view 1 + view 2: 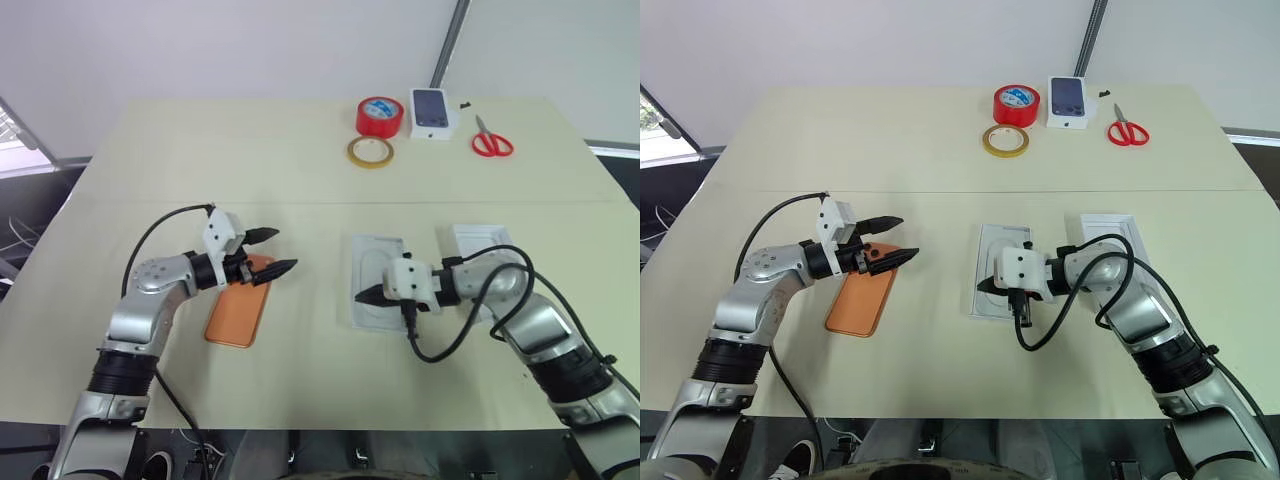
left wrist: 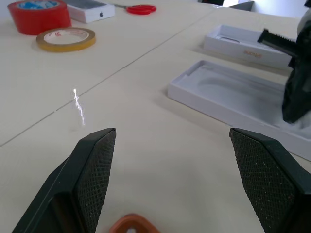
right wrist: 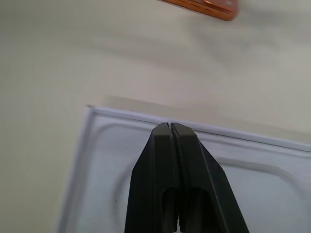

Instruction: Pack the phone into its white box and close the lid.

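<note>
The pale table (image 1: 300, 160) carried everything: at its far edge sat a red tape roll (image 1: 379, 116), a yellowish tape ring (image 1: 370, 152), a small white box printed with a dark phone (image 1: 432, 112) and red scissors (image 1: 491, 142). Nearer the middle lay the white box's shallow base with a moulded recess, and to its right, partly behind the right arm, the box's open lid. The phone (image 1: 240, 312) lay flat on the table well to the left of both, with the left gripper (image 1: 270, 251) poised over its far end, fingers spread wide and empty. The right gripper (image 1: 364, 296) hung over the base's left edge with its fingers pressed together, holding nothing. The step in hand seemed to be the pickup: the left fingers would do best to straddle the phone's long edges and lift level, while the base stayed put to receive it. The left wrist view showed the box's inner wall and only a corner of the phone; the right wrist view showed the shut fingertips (image 3: 170, 133) at the base's rim.
</note>
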Motion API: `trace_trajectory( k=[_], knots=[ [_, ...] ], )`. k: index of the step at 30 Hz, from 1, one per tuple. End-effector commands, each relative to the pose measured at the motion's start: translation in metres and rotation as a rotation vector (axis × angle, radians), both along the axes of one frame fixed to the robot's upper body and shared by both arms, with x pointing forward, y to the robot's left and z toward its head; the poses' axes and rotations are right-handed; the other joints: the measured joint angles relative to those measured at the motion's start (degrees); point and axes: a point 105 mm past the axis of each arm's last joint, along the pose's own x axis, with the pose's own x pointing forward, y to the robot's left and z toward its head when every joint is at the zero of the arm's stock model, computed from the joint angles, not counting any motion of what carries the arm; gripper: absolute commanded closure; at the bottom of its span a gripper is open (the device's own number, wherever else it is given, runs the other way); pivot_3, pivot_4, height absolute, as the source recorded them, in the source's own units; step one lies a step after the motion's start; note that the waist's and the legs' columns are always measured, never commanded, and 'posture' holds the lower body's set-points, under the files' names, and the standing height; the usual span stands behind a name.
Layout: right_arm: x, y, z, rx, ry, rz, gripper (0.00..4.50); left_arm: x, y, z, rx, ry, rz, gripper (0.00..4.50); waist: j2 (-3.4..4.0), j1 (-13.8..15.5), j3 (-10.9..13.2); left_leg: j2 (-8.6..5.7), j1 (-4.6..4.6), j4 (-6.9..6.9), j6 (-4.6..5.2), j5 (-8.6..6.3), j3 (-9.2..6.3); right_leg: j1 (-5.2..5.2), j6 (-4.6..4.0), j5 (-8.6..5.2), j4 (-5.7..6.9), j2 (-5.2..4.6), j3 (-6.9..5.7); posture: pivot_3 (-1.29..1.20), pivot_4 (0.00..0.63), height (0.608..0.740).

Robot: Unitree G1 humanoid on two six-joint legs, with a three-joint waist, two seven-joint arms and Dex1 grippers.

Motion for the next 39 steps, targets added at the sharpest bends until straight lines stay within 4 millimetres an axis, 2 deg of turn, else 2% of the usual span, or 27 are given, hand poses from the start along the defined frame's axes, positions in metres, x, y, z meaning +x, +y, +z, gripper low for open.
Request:
trace_trajectory(
  k=[1,5,8,11,13,16,18,21,23,27,30,35,37,39],
  knots=[
    [0.015,0.01,0.031,0.134,-0.133,-0.056,4.44,0.0,0.024,0.017,-0.063,0.084,0.043,0.53,0.0,-0.4,0.0,0.0,0.0,0.0,0.0,0.0,0.0,-0.02,0.0,0.0,0.02,0.0,0.0,0.0,0.15,0.74],
    [0.025,0.039,0.04,0.222,-0.179,-0.072,4.44,-0.013,0.064,0.004,-0.037,0.404,0.094,0.53,-0.05,-1.6,0.0,0.01,-0.01,-0.02,-0.1,0.05,0.0,-0.19,0.0,0.0,0.31,0.02,0.01,0.0,0.15,0.74],
    [0.028,0.066,0.036,0.239,-0.147,-0.061,4.44,-0.022,0.087,0.002,-0.033,0.528,0.123,0.53,-0.05,-1.7,0.0,0.0,-0.01,-0.01,-0.1,0.06,0.01,-0.28,0.0,0.0,0.49,0.03,0.01,0.0,0.15,0.74],
    [0.027,0.102,0.022,0.202,-0.125,-0.023,4.44,-0.033,0.101,0.001,-0.059,0.659,0.133,0.53,-0.06,-1.6,0.0,-0.01,-0.05,0.01,-0.12,0.07,0.02,-0.42,-0.01,-0.01,0.66,0.02,0.01,0.0,0.15,0.74],
    [0.022,0.118,0.011,0.167,-0.083,0.013,4.44,-0.04,0.107,-0.004,-0.025,0.706,0.135,0.53,-0.09,-1.6,0.0,-0.03,-0.1,0.02,-0.13,0.07,0.03,-0.5,-0.01,-0.01,0.7,0.01,0.02,0.0,0.15,0.74],
    [0.013,0.138,-0.018,0.034,0.02,0.069,4.44,-0.043,0.117,-0.015,-0.006,0.786,0.174,0.53,-0.09,-1.4,0.0,-0.06,-0.12,0.02,-0.13,0.08,0.03,-0.53,-0.01,-0.01,0.72,-0.02,0.01,0.0,0.15,0.74],
    [0.01,0.142,-0.029,-0.045,0.026,0.098,4.44,-0.047,0.112,-0.021,0.02,0.803,0.155,0.53,-0.13,-1.3,0.0,-0.08,-0.12,0.02,-0.13,0.08,0.03,-0.53,-0.02,-0.01,0.73,-0.03,0.01,0.0,0.15,0.74],
    [0.009,0.145,-0.033,-0.094,0.049,0.135,4.44,-0.052,0.102,-0.028,0.001,0.854,0.128,0.53,-0.13,-1.5,0.0,-0.1,-0.11,0.02,-0.13,0.08,0.03,-0.54,-0.02,-0.01,0.74,-0.07,0.02,0.0,0.15,0.74],
    [0.006,0.146,-0.037,-0.106,0.087,0.154,4.44,-0.056,0.101,-0.039,0.037,0.889,0.13,0.53,-0.11,-1.5,0.0,-0.1,-0.1,0.02,-0.13,0.08,0.03,-0.54,-0.02,-0.01,0.76,-0.07,0.02,0.0,0.15,0.74],
    [0.006,0.153,-0.04,-0.092,0.129,0.162,4.44,-0.054,0.09,-0.046,-0.015,0.928,0.122,0.53,0.07,-1.5,-0.2,-0.11,-0.01,0.01,-0.13,0.08,0.03,-0.44,-0.02,-0.01,0.76,-0.08,0.02,0.0,0.15,0.74],
    [0.012,0.156,-0.04,-0.075,0.118,0.137,4.44,-0.051,0.071,-0.053,-0.052,0.967,0.099,0.53,0.28,-1.5,-0.5,-0.12,0.04,0.01,-0.13,0.07,0.03,-0.39,-0.02,-0.01,0.76,-0.09,0.02,0.0,0.15,0.74],
    [0.014,0.151,-0.041,-0.068,0.123,0.115,4.44,-0.055,0.042,-0.058,-0.097,1.057,0.028,0.53,0.71,-1.1,-0.8,-0.19,0.47,-0.02,-0.05,0.03,0.01,0.09,-0.02,-0.01,0.71,-0.15,0.02,0.0,0.15,0.74],
    [0.016,0.15,-0.039,-0.067,0.12,0.109,4.44,-0.055,0.039,-0.059,-0.109,1.069,0.02,0.53,0.76,-1.1,-0.9,-0.21,1.08,-0.19,0.06,-0.05,0.0,0.64,-0.03,-0.02,0.58,-0.19,0.02,0.0,0.15,0.74],
    [0.018,0.146,-0.04,-0.077,0.113,0.098,4.44,-0.049,0.038,-0.052,-0.168,1.075,0.029,0.53,0.76,-1.0,-0.9,-0.24,1.08,-0.18,0.08,-0.06,-0.01,0.61,-0.03,-0.02,0.56,-0.23,0.02,0.0,0.15,0.74]
  ],
)
